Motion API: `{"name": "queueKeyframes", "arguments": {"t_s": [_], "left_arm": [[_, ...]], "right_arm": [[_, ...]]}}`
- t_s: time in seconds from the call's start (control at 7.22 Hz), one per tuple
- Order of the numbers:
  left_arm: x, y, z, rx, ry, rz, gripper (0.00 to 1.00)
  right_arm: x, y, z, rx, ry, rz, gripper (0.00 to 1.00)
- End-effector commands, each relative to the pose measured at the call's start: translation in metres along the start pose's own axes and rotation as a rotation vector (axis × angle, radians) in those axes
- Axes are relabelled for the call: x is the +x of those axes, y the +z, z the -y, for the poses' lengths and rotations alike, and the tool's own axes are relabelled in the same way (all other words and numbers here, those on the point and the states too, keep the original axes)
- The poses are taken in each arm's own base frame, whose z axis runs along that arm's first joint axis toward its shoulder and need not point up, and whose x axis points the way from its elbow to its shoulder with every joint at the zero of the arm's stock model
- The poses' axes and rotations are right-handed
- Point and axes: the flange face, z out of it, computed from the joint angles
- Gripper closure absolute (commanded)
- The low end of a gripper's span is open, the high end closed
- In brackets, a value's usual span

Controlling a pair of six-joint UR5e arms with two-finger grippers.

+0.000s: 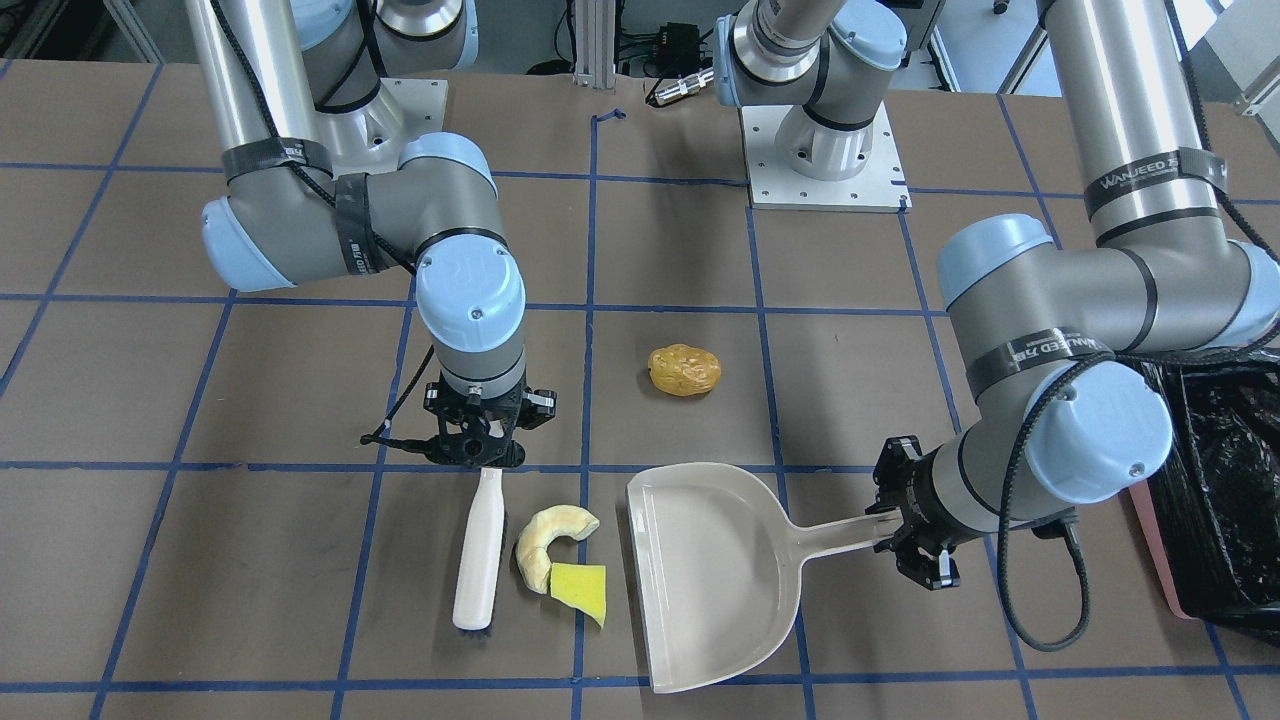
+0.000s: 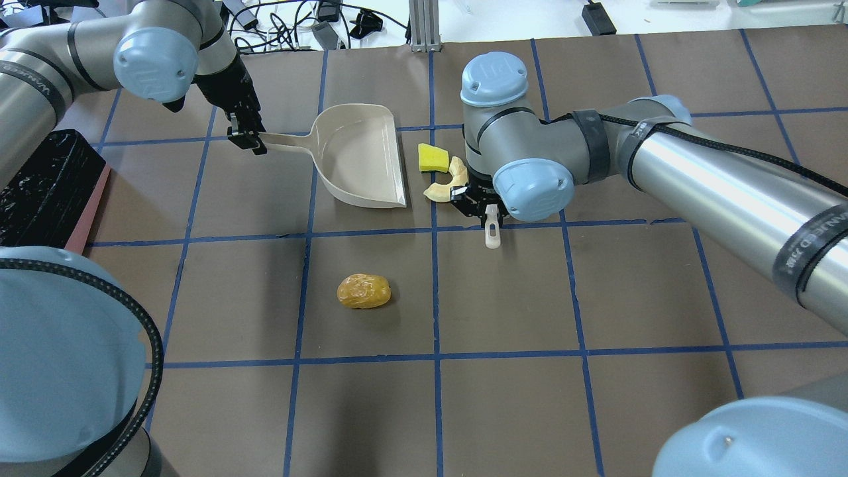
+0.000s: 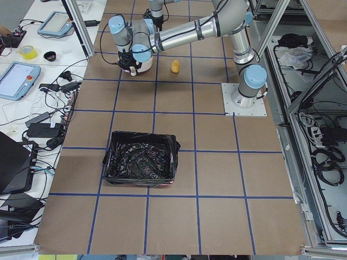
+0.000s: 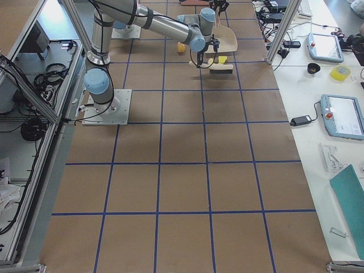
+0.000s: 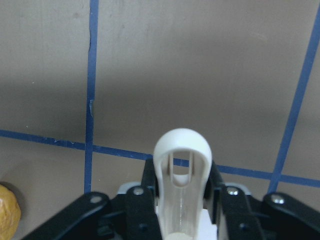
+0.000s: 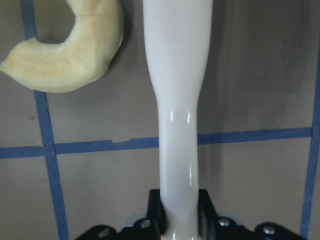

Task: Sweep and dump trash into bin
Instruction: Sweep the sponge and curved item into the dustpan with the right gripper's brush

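From the front cam, the left gripper [image 1: 888, 522] is clenched on the tip of the beige dustpan [image 1: 710, 570] handle. The left wrist cam confirms it: the handle's loop end sits between the jaws, but the pan itself is out of that frame. The right gripper [image 1: 480, 458] is clamped on the top of a white brush [image 1: 478, 550]. Only a dark sliver of bristles shows at the far end, and I can't tell if they touch the counter [image 1: 300, 380]. In the overhead cam the right wrist covers most of the brush, so only the handle tip pokes out. As for the trash, the crescent slice [image 1: 545, 540] lies just beside the brush, between it and the dustpan's open mouth. The yellow wedge [image 1: 580, 590] is touching one end of the crescent, near the pan's lip. The right wrist cam catches just the crescent, cut off at the top edge. The potato-like lump [image 1: 685, 370] sits alone, well apart from the rest, closer to the robot's base. The left wrist cam shows only a corner of it at the frame edge. The bin [image 3: 142, 135], black-bag lined, is seen whole only in the left side cam, well apart from everything. In the front cam it's cropped at the right edge and partly behind the left arm, w/ a strip of pink wall showing. The right side cam is too small and cluttered to separate the pieces.
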Motion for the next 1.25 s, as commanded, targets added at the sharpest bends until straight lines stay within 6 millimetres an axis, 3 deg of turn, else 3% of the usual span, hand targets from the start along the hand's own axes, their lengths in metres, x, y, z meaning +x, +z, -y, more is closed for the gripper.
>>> {"name": "queueKeyframes", "arguments": {"t_s": [0.0,0.42,0.55,0.83,0.97,1.11], "left_arm": [[-0.001,0.017,-0.012,0.007,-0.008,0.023,1.00],[-0.009,0.033,-0.027,0.021,0.006,0.014,1.00],[-0.015,0.036,-0.042,0.026,0.027,0.018,1.00],[-0.018,0.032,-0.055,0.018,0.023,-0.004,1.00],[-0.020,0.027,-0.064,0.012,0.039,-0.018,1.00],[-0.017,0.031,-0.065,0.004,0.047,-0.036,1.00]], "right_arm": [[-0.014,0.008,-0.005,-0.021,0.007,0.028,1.00],[-0.016,0.013,-0.005,-0.037,0.023,0.036,1.00],[-0.022,0.017,-0.006,-0.056,0.025,0.077,1.00],[-0.059,0.023,-0.022,-0.065,0.015,0.089,1.00],[-0.075,0.016,-0.025,-0.051,0.026,0.092,1.00],[-0.078,0.012,-0.023,-0.044,0.026,0.097,1.00]]}}
